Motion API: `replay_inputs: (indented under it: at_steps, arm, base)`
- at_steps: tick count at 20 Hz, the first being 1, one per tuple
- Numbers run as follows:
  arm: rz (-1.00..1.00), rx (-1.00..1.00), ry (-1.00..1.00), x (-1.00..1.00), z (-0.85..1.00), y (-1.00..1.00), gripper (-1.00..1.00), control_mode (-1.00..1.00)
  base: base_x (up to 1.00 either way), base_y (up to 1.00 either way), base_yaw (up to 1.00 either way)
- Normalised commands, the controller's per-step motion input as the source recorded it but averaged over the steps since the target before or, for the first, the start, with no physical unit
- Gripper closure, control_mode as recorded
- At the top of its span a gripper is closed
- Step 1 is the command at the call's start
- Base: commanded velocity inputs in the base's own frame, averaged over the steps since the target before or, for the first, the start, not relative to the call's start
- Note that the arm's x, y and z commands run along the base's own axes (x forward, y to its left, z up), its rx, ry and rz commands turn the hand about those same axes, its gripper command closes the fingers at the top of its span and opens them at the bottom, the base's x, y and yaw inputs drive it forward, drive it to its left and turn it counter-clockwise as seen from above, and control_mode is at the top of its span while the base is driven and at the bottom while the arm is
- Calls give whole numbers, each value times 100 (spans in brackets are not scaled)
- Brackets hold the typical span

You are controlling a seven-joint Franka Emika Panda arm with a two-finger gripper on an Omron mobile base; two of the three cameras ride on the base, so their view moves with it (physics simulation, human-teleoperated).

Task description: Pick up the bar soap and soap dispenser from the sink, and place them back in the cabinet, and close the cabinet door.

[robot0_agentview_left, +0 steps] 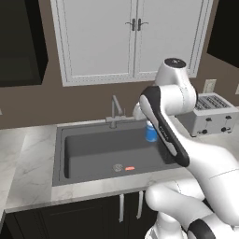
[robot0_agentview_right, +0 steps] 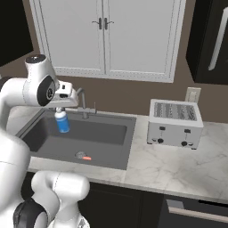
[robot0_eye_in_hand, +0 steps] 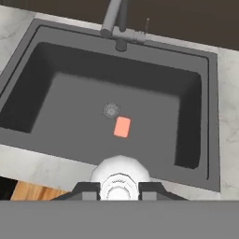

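My gripper (robot0_agentview_right: 59, 109) is shut on the white pump top of the blue soap dispenser (robot0_agentview_right: 62, 122), which hangs high near the front of the sink (robot0_agentview_right: 128, 143). The arm partly hides the bottle (robot0_agentview_left: 151, 132) in the left base view. Looking down from the hand, the white pump top (robot0_eye_in_hand: 120, 178) sits between my dark fingers. The orange-red bar soap (robot0_eye_in_hand: 122, 127) lies flat on the basin floor beside the round drain (robot0_eye_in_hand: 110, 110); it is also seen in both base views (robot0_agentview_left: 130, 168) (robot0_agentview_right: 87, 157). A dark cabinet door (robot0_agentview_right: 205, 44) with a silver bar handle is at the upper right.
A grey faucet (robot0_agentview_right: 83, 104) rises behind the basin. A silver toaster (robot0_agentview_right: 174, 124) stands on the marble counter (robot0_agentview_right: 178, 164) to the right. White panelled double doors (robot0_agentview_left: 133, 37) hang above the sink. Another dark cabinet (robot0_agentview_left: 18, 42) is at the upper left.
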Motion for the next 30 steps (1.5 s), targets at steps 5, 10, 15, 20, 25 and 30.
replay_inputs:
  at_steps: [5,10,15,20,25,30]
  arm:
    - [-9,0,0,-27,1,-17,100,-100]
    - [-13,0,0,-26,1,-4,100,-100]
    - [-13,0,0,-25,0,-7,100,-100]
    - [-10,1,0,-10,11,-12,100,-100]
    - [0,0,0,-7,0,-29,100,-100]
    - [0,0,0,-14,0,-31,100,-100]
  base:
    - [0,0,0]
    - [0,0,0]
    - [0,0,0]
    - [0,0,0]
    - [0,0,0]
    - [0,0,0]
